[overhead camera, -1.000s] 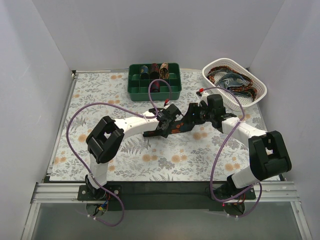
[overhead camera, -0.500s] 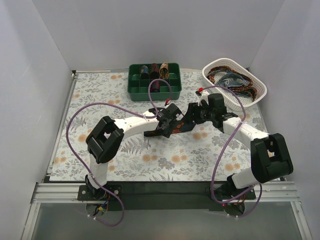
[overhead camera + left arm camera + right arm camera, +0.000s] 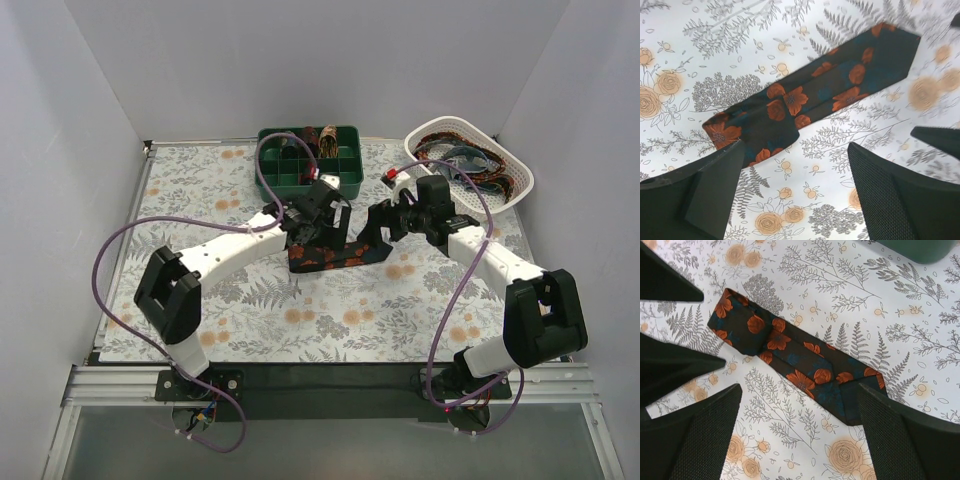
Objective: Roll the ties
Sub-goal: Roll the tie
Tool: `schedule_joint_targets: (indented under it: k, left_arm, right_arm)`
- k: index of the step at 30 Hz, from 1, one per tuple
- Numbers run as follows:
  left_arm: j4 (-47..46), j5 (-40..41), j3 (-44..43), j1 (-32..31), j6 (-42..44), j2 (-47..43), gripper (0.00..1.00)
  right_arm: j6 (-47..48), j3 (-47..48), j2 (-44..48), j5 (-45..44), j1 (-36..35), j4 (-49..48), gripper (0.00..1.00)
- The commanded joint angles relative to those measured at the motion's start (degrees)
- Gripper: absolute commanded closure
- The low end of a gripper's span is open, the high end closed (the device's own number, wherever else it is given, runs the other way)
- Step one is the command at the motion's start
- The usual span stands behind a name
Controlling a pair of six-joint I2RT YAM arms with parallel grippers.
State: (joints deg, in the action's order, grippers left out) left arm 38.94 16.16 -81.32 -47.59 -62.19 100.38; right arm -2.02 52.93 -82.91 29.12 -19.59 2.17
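A dark necktie (image 3: 330, 256) printed with orange-red flowers lies flat on the floral surface (image 3: 190, 180), directly under 2 robot claws that face each other across it. The left claw (image 3: 799, 192) is released, its 2 fingers spread wide with nothing between them; one blunt end of the strip sits just ahead of its left finger (image 3: 710, 190). The right claw (image 3: 800, 435) is also released and empty, and the tie's other end lies just ahead of its right finger (image 3: 905, 435). The strip appears folded over itself into a short, layered band, probably to give a neat edge to start a coil, and it sits between the arms where either can reach an end. No turn shows in it yet, so rolling of this tie looks not begun. Beyond the left claw a green tray (image 3: 348, 182) holds rolled ties (image 3: 325, 138) in its compartments; to the outer side of the right claw, a white basket (image 3: 510, 178) holds loose ties (image 3: 465, 165), seemingly the waiting supply.
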Motion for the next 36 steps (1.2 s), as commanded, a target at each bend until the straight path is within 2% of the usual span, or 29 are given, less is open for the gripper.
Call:
schedule_joint_targets:
  k: [1,5,7,11,15,21,27,36]
  left_arm:
    - [-2.72,-5.52,2.30,4.43,-3.46,-6.58,0.22]
    - [-6.76,-14.82,9.06,11.02,-5.48,-11.51,0.22]
    - [-8.60,-16.07,13.61,14.71,-5.75,-13.36,0.22]
    - [-12.47,-22.30,21.61,19.90,-6.09,-17.58,0.22]
    - [-16.34,-28.01,28.40,25.17,-6.89,-20.83,0.23]
    - [-23.37,-32.51,35.51,26.68,-7.68,-21.10,0.24]
    - [-28.21,-35.23,38.07,26.68,-9.00,-17.85,0.25]
    - [-32.87,-36.55,39.57,26.68,-10.14,-15.39,0.25]
  right_arm:
    - [6.84,3.93,0.92,2.78,-1.14,1.43,0.14]
    - [11.86,7.62,-1.98,3.75,-3.69,4.84,0.13]
    - [13.09,10.25,-4.43,2.70,-5.19,5.99,0.14]
    - [9.07,13.60,-8.57,1.20,-7.29,6.79,0.17]
    - [3.00,16.06,-13.14,-0.04,-10.63,6.27,0.26]
    - [-8.33,15.29,-18.68,-0.82,-13.01,0.91,0.41]
    - [-15.90,12.64,-22.19,1.45,-13.01,-6.39,0.44]
    - [-18.02,11.41,-25.54,4.01,-13.01,-9.38,0.46]
